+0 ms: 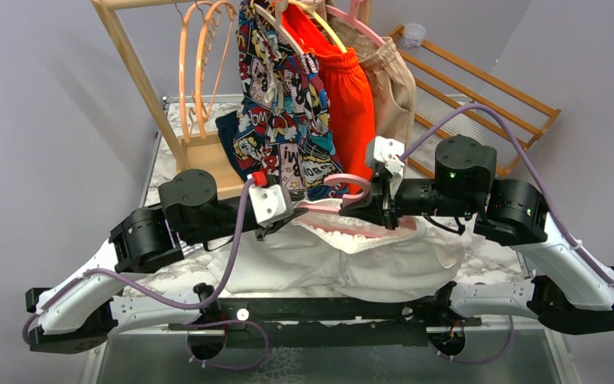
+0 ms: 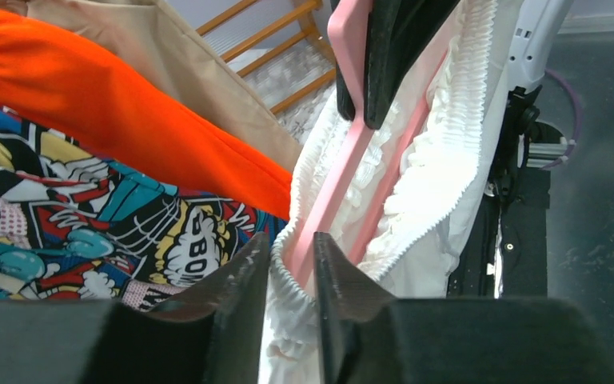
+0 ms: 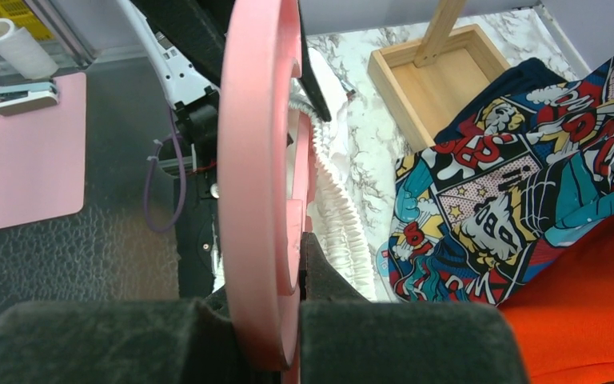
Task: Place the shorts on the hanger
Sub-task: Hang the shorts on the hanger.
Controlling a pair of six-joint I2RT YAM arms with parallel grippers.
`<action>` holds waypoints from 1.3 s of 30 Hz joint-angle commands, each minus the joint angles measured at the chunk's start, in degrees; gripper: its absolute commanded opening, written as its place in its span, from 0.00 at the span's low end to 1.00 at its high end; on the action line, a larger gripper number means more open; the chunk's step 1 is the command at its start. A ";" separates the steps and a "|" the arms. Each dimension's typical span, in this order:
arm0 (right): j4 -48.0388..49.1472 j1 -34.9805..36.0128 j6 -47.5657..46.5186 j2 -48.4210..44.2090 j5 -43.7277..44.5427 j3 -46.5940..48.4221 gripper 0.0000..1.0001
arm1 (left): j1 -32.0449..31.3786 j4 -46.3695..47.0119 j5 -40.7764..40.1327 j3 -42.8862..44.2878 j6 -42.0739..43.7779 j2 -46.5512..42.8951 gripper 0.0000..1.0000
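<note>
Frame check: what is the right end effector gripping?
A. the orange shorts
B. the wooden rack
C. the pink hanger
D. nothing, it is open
C: in the right wrist view the pink hanger sits clamped between the pads of the right end effector.

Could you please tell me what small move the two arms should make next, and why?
Probably move both claws apart a little. The left claw pinches the hanger with the waistband of the shorts, the right claw grips it near the hook, yet the legs lie slack below.
</note>
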 commanded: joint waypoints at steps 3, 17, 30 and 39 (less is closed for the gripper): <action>3.03 0.03 0.25 -1.81 0.80 1.45 0.01 | -0.06 -1.43 -6.59 -3.54 -0.43 -4.04 0.20; 3.32 0.04 1.19 -3.41 0.59 1.65 0.01 | -0.07 -3.92 -11.32 -5.77 -1.94 -8.43 0.00; 3.65 0.03 1.87 -3.81 -1.06 0.81 0.01 | -0.04 0.26 -0.58 3.24 -5.83 -7.40 0.78; 5.97 0.06 2.30 -3.15 -5.79 -1.11 0.01 | -0.07 2.79 14.21 6.53 -5.37 -1.09 0.80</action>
